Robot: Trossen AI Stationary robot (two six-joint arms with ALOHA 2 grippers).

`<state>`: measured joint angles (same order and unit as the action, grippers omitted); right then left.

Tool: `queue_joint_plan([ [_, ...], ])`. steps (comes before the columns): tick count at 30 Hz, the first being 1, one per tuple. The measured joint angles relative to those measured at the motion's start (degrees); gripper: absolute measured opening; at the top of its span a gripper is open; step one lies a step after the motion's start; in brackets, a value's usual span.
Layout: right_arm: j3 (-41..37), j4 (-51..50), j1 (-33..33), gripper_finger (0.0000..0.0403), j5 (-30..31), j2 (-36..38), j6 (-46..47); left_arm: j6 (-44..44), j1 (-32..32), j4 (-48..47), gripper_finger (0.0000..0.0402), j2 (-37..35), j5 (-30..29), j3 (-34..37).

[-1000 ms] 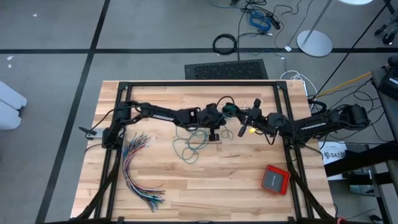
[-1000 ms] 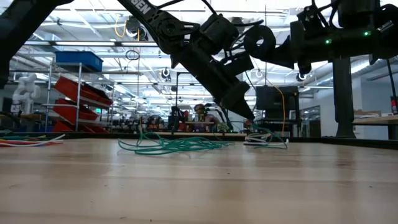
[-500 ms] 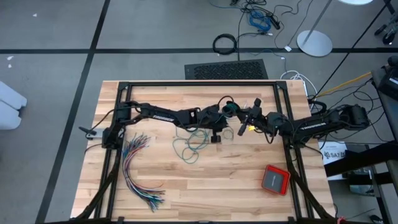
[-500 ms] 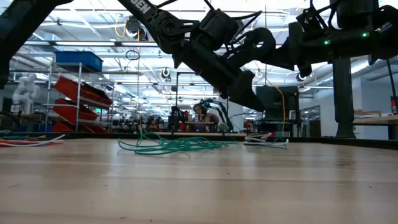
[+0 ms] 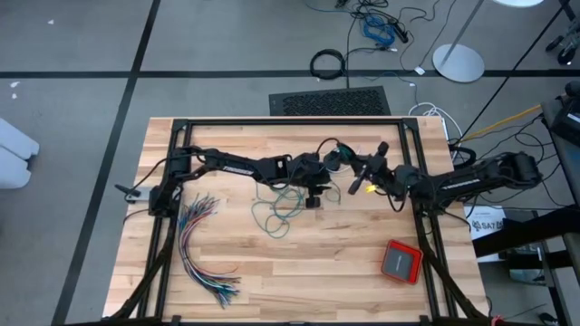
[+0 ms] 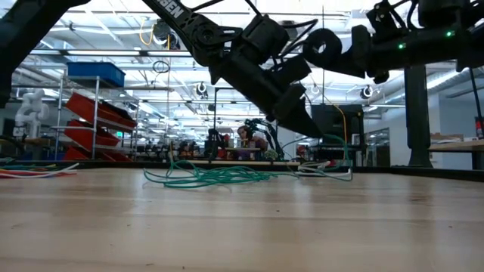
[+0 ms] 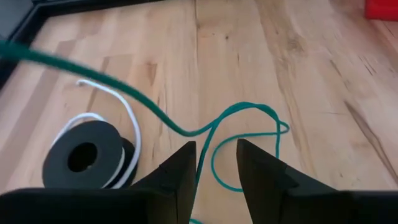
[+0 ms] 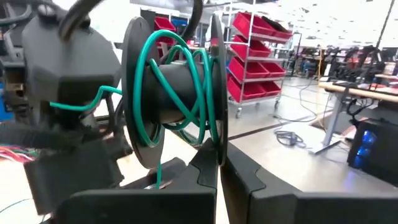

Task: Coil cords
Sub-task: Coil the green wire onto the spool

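Left gripper (image 7: 214, 171) at bench (image 5: 344, 263) centre: fingers parted, nothing clamped, teal-green cord (image 7: 186, 130) passing just ahead of the tips; shut a second ago, now raised slightly. Right gripper (image 8: 217, 168) just beside, closed on black spool (image 8: 171, 93) rim, axle roughly level, teal turns wound round hub. Loose cord (image 5: 276, 210) sprawled below left gripper. Second black spool (image 7: 84, 158) with white tail (image 7: 118, 99) flat on bench.
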<state>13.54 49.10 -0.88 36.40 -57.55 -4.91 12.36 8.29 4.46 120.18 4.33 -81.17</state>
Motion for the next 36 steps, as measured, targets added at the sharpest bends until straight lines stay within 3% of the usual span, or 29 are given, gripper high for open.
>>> queue_joint_plan([
  [4, 0.0, -1.6, 0.8, 0.0, -0.1, 1.8, -0.1, 0.2, 0.0, -0.8, 0.0123, 0.0, 0.8, 0.0],
  [9, 0.0, -8.9, 1.8, 0.0, 2.8, 4.9, 1.1, 0.1, 0.1, -0.9, 0.0124, -0.6, 8.7, 0.0],
  [16, 0.0, -16.4, 4.0, 0.0, 5.8, 11.5, 3.5, -2.0, 1.5, -2.1, 0.0124, -1.7, 26.7, 0.0],
  [20, 0.0, -16.4, 5.9, 0.0, 7.3, 13.2, 2.6, -3.0, 1.8, -2.6, 0.0124, -1.9, 33.9, 0.0],
  [29, 0.0, -26.1, 7.8, 0.0, 6.8, 18.8, 1.4, 2.0, 4.5, -16.1, 0.0124, -1.9, 34.2, 0.0],
  [36, 0.0, -35.6, 8.2, 0.0, -2.4, 23.9, 1.7, 5.0, 9.1, -23.3, 0.0124, -5.2, 34.2, 0.0],
])
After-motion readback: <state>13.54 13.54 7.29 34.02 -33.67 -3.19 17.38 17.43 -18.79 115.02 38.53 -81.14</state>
